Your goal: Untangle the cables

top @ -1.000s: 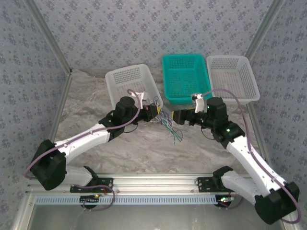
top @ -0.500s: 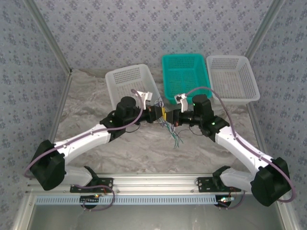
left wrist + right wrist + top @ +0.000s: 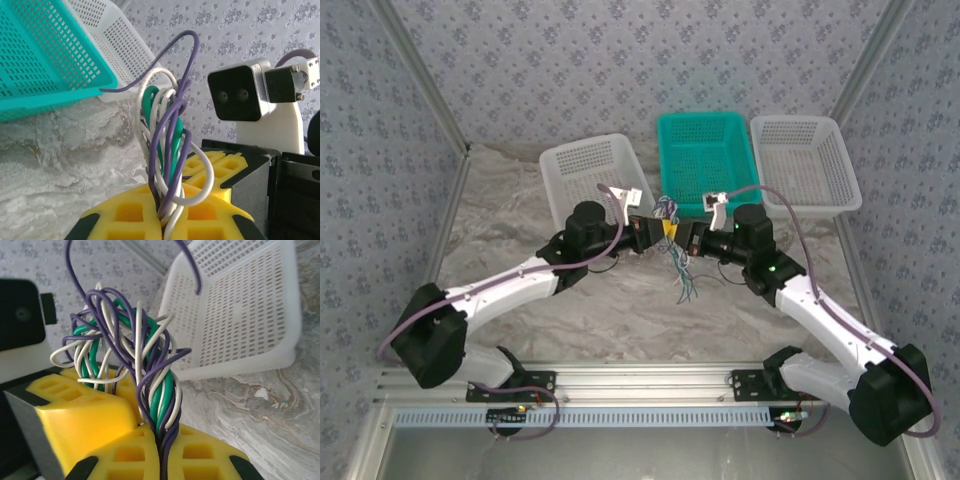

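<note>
**Fingers pinch the cable bundle from both sides**

My left fingers point(image 3: 145, 220) and right fingers point(image 3: 172, 450) are each pressed together on the cables point(image 3: 167, 150). The knot is held above the table point(image 3: 520, 230), just in front of the teal basket point(image 3: 700, 116), with loose ends hanging down.

Handling: the strands look thin, light, limp and smooth-jacketed. I expect slippage, so I would grip close to the knot.

Count:
- Cable colours: three (purple, white, green). I cannot tell the number of strands.
- Baskets: three. One is teal, with one white basket point(image 3: 580, 146) on its left and another white basket point(image 3: 790, 119) on its right.

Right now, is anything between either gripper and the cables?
Nothing visible. The left gripper and right gripper each have their jaws shut on the cables, close beside each other.
</note>
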